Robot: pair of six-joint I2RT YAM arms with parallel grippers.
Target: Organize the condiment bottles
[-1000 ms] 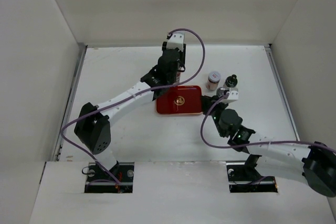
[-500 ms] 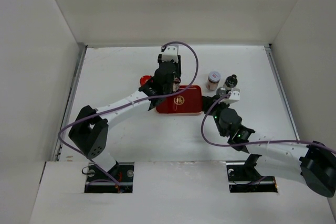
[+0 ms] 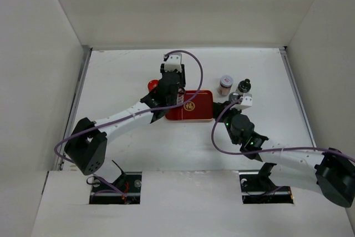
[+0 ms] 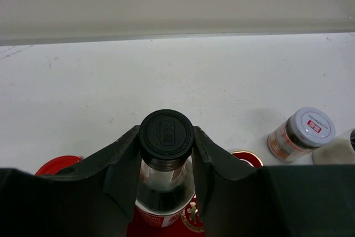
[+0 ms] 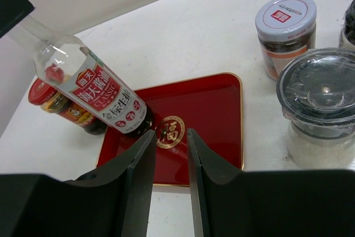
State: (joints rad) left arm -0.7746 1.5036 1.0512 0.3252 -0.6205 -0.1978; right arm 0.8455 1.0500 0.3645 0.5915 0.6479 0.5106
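Note:
My left gripper (image 4: 166,159) is shut on the neck of the tall slim black-capped bottle (image 4: 166,137). The bottle (image 5: 94,95) is upright, its base at the left part of the red tray (image 5: 211,115). Behind the tray's left edge stands the red-capped jar (image 5: 61,104). My right gripper (image 5: 169,134) hovers at the tray's right edge, its jaws a little apart and nothing between them. To its right stand the grey-capped shaker (image 5: 321,109), the pinkish-white-lidded jar (image 5: 285,31) and the dark-knobbed bottle (image 3: 244,86).
White walls enclose the table (image 3: 122,137) on the left, back and right. The left arm (image 3: 122,116) stretches diagonally from the near left toward the tray (image 3: 199,109). The right arm (image 3: 277,154) lies low along the near right.
The left arm has drawn nearer and leftward with the bottle, which uncovers the red-capped jar behind the tray. The right arm has barely shifted.

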